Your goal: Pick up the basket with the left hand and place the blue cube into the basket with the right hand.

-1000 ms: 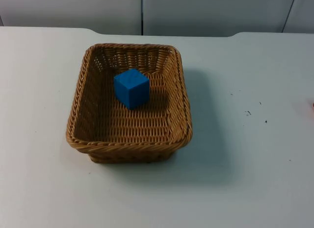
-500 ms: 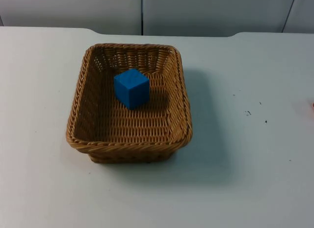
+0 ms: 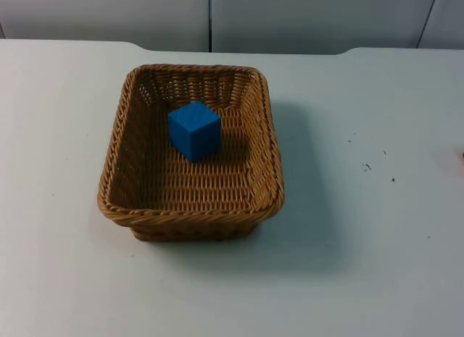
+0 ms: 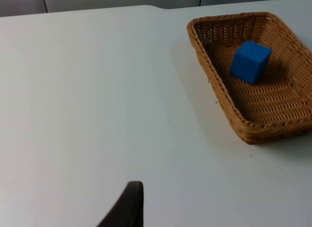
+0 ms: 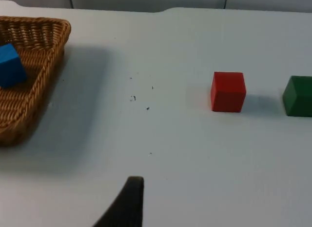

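On the white surface [image 3: 377, 264] sits a brown wicker basket [image 3: 116, 152], flat on its base, a little left of the middle. Inside it, toward the far end, rests the blue cube [image 3: 194, 130], apart from the basket's walls. Nothing grips the basket. From the left arm's camera, the basket [image 4: 217, 83] and the cube [image 4: 250, 61] lie well apart from the left gripper [image 4: 127, 207], which hangs over bare surface; whether it is open or closed I cannot tell. The right gripper [image 5: 127, 202] likewise hangs away from the basket [image 5: 46, 78], and I cannot tell its state either. Further off stand a red cube [image 5: 228, 92] and a green cube [image 5: 298, 95], near each other.
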Controlling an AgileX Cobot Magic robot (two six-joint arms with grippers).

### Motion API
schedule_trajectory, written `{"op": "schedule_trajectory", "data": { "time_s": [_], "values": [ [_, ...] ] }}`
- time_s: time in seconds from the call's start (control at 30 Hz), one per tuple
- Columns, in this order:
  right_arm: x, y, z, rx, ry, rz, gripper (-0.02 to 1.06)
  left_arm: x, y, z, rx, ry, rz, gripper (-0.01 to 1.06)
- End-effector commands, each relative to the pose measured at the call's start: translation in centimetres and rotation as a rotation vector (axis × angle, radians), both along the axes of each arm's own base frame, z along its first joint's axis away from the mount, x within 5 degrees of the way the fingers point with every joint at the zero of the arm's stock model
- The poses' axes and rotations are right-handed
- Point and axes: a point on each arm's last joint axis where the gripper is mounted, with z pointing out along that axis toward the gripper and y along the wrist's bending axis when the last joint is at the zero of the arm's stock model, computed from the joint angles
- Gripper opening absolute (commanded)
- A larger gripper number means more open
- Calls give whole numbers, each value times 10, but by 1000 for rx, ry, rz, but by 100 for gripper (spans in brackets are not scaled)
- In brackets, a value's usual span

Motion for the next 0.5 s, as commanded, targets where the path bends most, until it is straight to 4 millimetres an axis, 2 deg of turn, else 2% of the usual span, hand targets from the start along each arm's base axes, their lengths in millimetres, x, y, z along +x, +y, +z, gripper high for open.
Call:
{"op": "schedule_trajectory", "data": {
  "time_s": [0.0, 0.47],
  "values": [
    [1, 0, -1, 3, -1, -12, 105, 0, -1, 0, -12, -10, 1, 105],
    [1, 0, -1, 3, -1, -14, 105, 0, -1, 0, -12, -10, 1, 105]
  ]
}}
